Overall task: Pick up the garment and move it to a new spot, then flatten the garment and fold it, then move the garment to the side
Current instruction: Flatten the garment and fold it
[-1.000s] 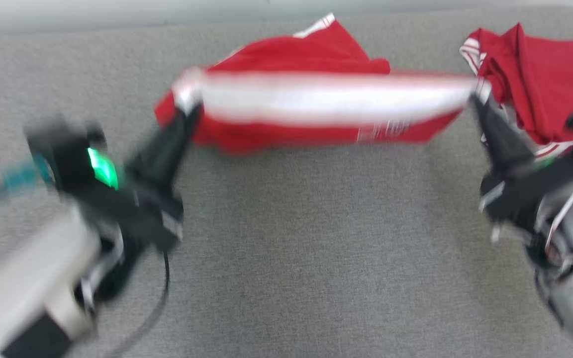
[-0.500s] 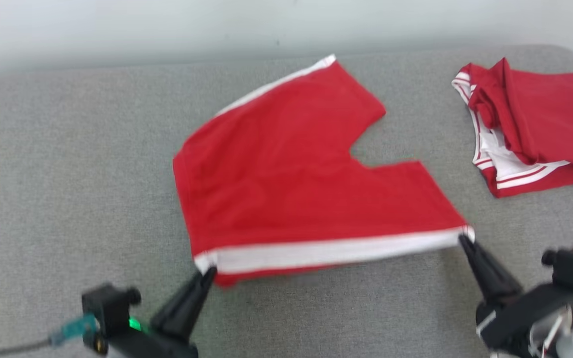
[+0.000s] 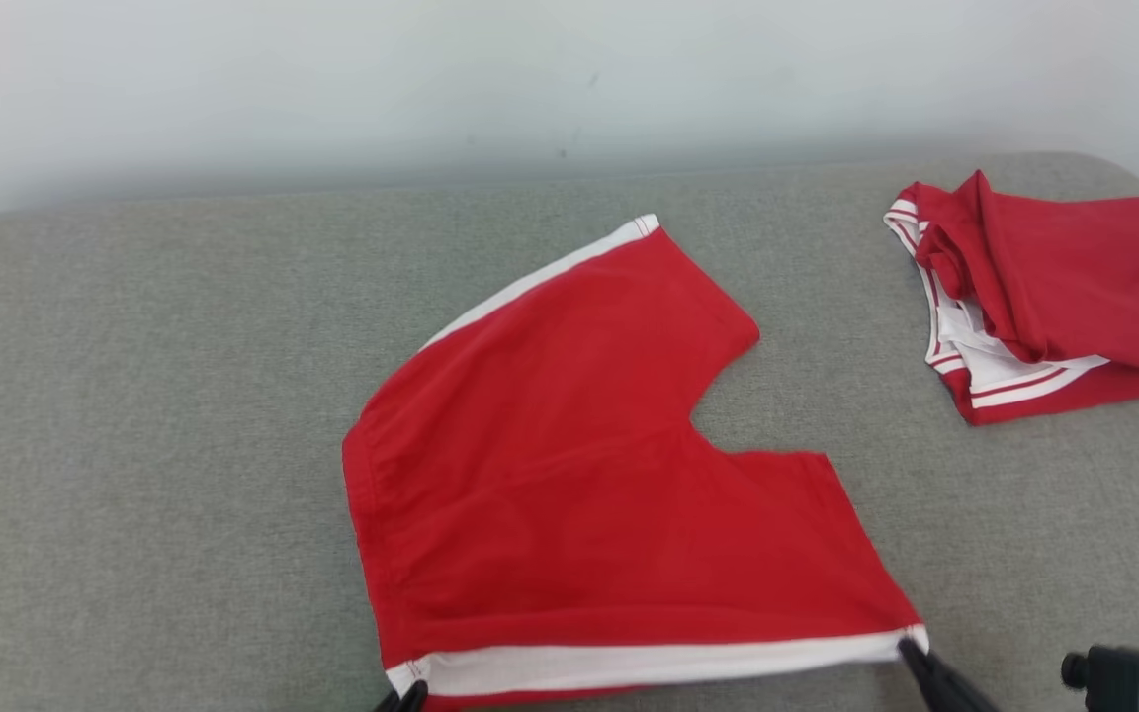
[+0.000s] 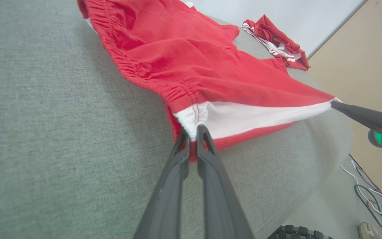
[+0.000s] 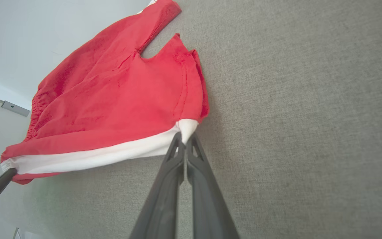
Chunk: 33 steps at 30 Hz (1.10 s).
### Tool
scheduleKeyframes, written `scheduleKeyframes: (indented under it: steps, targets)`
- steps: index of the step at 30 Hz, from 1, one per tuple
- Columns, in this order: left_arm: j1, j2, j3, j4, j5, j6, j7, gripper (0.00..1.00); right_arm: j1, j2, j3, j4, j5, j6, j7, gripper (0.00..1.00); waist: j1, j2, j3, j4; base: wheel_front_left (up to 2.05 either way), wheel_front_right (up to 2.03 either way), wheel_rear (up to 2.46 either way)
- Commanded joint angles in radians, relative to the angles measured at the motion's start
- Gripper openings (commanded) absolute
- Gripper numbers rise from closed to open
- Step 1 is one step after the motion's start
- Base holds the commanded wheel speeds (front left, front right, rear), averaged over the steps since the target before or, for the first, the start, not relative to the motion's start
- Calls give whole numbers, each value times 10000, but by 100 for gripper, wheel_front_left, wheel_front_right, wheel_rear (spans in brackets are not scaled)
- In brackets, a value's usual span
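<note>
Holding the shorts [image 3: 579, 465] by the white stripe [image 3: 658, 667] down one side, you have one end of it in each gripper. The left gripper [image 4: 193, 130] has its fingers pinched on the waistband end, with a fold of white cloth bunched between the tips and a narrow gap lower down between the fingers. The right gripper [image 5: 185, 136] has its fingers pressed together on the hem end, the white corner poking up between the tips. Between the two grips the stripe runs taut, lifted a little off the grey cushion [image 3: 134, 396], with a red edge hanging beneath it.

The rest of the shorts lies spread flat near the middle of the cushion in the head view. The waistband is on the left and both legs point right, the far one angled toward the pale wall [image 3: 332, 79]. A notch of bare cushion shows between the legs.

A second garment [image 3: 1044, 287], also red, lies crumpled at the far right corner, well apart from the shorts. In the left wrist view you can see a green light [image 4: 378, 137] on the right gripper's body.
</note>
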Motion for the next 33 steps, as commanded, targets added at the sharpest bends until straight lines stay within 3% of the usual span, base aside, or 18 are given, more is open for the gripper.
scheduleKeyframes:
  steps: [1, 5, 17, 24, 33]
  targets:
    - [338, 9, 82, -55, 245, -9, -18, 0, 375, 122, -29, -178, -6, -29, 203, 0, 2, 1, -97, 121, 0, 0, 0]
    - [615, 191, -47, 37, 725, -18, -18, 0, 872, 262, -198, -450, -82, -29, 536, 0, 2, 1, -208, 233, 0, 0, 0]
    - [324, -246, 268, -629, 1426, -25, -19, 0, 284, 278, -767, -1114, -399, -27, 693, 0, 2, 1, -389, 548, 0, 0, 0]
    - [-247, -406, 777, -1075, 1651, -15, -19, 0, -1212, -59, -1007, -1087, -602, -29, 908, 0, 2, 1, -256, 861, 0, 0, 0]
    - [-2152, -315, 302, -519, 1172, -14, -19, 0, -4274, -465, -469, 360, -816, -27, 1325, 0, 2, 1, 375, 1251, 0, 0, 0]
